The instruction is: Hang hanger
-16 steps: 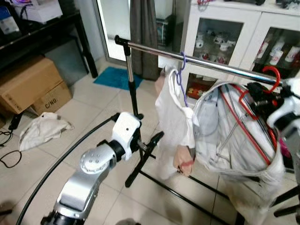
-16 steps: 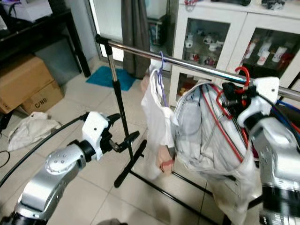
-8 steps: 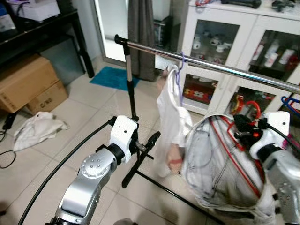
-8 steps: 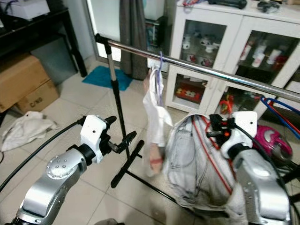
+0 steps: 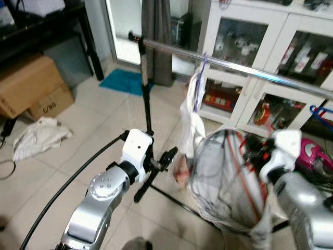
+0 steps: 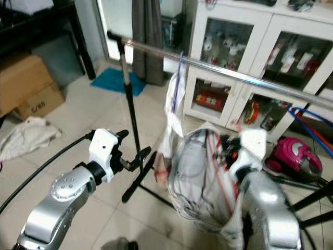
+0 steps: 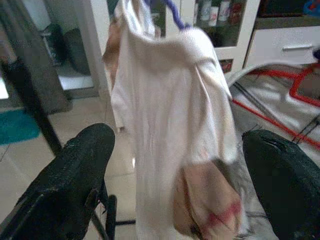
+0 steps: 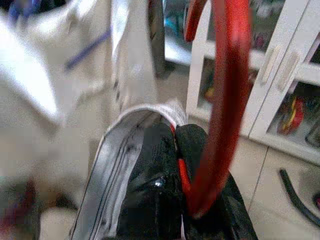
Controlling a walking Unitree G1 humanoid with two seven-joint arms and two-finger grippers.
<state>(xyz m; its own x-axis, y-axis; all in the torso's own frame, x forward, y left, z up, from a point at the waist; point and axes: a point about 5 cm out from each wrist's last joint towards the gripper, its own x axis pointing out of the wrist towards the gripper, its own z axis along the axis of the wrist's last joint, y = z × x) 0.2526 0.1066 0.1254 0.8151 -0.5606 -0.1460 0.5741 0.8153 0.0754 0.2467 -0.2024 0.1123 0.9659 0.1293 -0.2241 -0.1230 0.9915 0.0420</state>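
- Right gripper (image 6: 227,151): jaws clenched on the neck of the red hanger (image 8: 220,95); in the right wrist view the hook curves up out of the closed fingers. A grip at the neck leaves the hook free to catch a rail.
- Red hanger: carries a white garment (image 6: 200,177), which drapes below the gripper at about 5 o'clock in the head views. It sits well below the rail, so the hanging step looks not yet done.
- Chrome rail (image 5: 234,67): runs from 11 o'clock toward 3 o'clock on a black stand (image 5: 146,104). A purple hanger (image 5: 199,83) with a pale shirt (image 7: 170,115) already hangs there.
- Left gripper (image 5: 167,157): jaws released, holding nothing, pointed toward the pale shirt from near centre, apart from it.
- Judgement: the hook must be raised above the rail, to the right of the purple hanger, then lowered on; the bulky garment may snag.
- Floor: cardboard boxes (image 5: 28,86) and a crumpled cloth (image 5: 36,136) at 9 o'clock.
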